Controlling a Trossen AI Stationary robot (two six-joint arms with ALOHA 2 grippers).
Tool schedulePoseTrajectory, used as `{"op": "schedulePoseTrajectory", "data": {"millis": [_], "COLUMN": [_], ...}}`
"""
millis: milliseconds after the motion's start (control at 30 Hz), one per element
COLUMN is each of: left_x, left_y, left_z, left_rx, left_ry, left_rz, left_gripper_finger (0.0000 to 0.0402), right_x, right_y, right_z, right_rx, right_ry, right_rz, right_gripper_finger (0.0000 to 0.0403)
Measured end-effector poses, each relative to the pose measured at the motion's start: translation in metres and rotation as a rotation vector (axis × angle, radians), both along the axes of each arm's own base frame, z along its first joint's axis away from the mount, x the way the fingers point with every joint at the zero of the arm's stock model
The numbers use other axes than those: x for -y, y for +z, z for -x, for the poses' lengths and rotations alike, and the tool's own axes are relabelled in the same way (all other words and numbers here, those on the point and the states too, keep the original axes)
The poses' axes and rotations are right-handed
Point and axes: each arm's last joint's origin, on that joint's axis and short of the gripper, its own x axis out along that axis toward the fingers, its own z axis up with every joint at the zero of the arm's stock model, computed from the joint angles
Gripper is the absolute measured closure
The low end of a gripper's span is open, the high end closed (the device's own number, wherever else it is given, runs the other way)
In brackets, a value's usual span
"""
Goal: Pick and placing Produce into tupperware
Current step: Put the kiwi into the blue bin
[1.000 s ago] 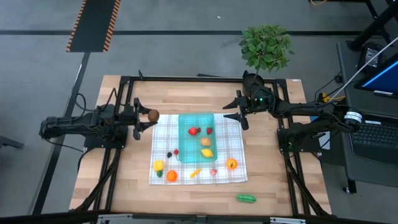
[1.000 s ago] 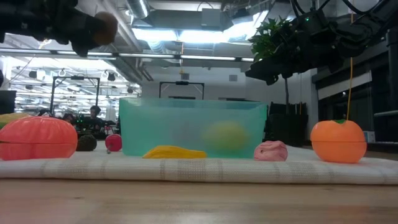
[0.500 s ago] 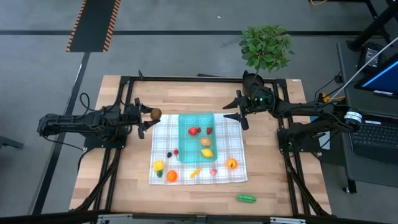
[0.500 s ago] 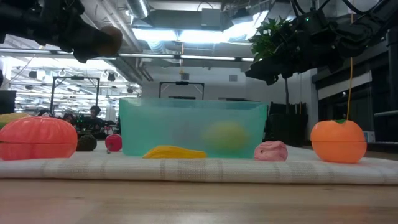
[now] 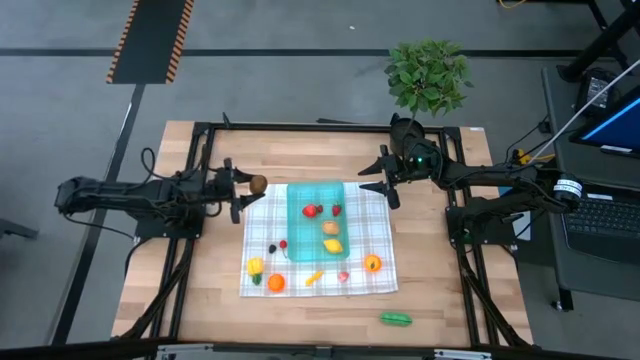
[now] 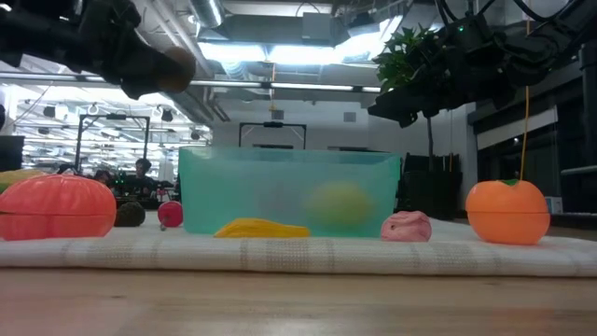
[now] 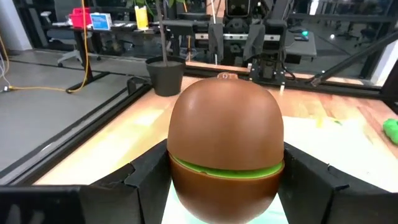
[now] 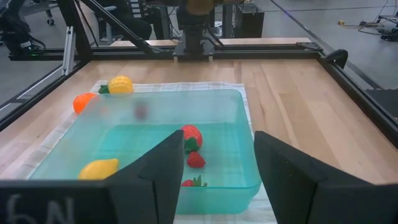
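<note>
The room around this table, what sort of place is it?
Most likely a robotics lab or workshop. Two dark arms on frames flank a wooden table, more benches and equipment racks stand in the hall behind, and a laptop sits beside the rig.

Place was robotics lab in large open industrial hall. Wooden bench [image 5: 200, 290] stood on grey concrete floor, ringed by black metal frame [image 5: 300, 127] carrying two dark arms. Yellow-black hazard strip [image 5: 150, 40] lay on floor well beyond bench. Keyboard [image 5: 605, 215] sat at workstation just beside bench. Behind bench, exposed ceiling ducts [image 6: 210, 14] and strip lights [image 6: 280, 51] showed, more rigs and office chairs farther off. Potted plant [image 5: 428, 75] stood at bench's far edge.
</note>
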Motion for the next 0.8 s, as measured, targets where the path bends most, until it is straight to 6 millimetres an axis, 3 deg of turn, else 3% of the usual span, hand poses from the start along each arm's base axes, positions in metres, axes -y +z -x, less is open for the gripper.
{"op": "schedulePoseTrajectory", "data": {"millis": [200,400,800], "left_x": [-0.001,0.001,-0.006], "left_y": [0.002,0.005,0.0], "left_z": [-0.018,-0.036,-0.052], "left_rx": [-0.031,0.027,-0.007], "left_ry": [-0.001,-0.116,-0.111], "left_rz": [0.026,0.009,0.027], "left_gripper_finger": [0.017,0.017,0.017], "right_x": [0.0,0.0,0.0], "right_y": [0.0,0.0,0.0], "right_z": [0.0,0.0,0.0], "right_rx": [0.0,0.0,0.001], "right_ry": [0.0,0.0,0.002], "right_rz": [0.0,0.0,0.011], "right_gripper_finger": [0.0208,0.0208,0.0208]}}
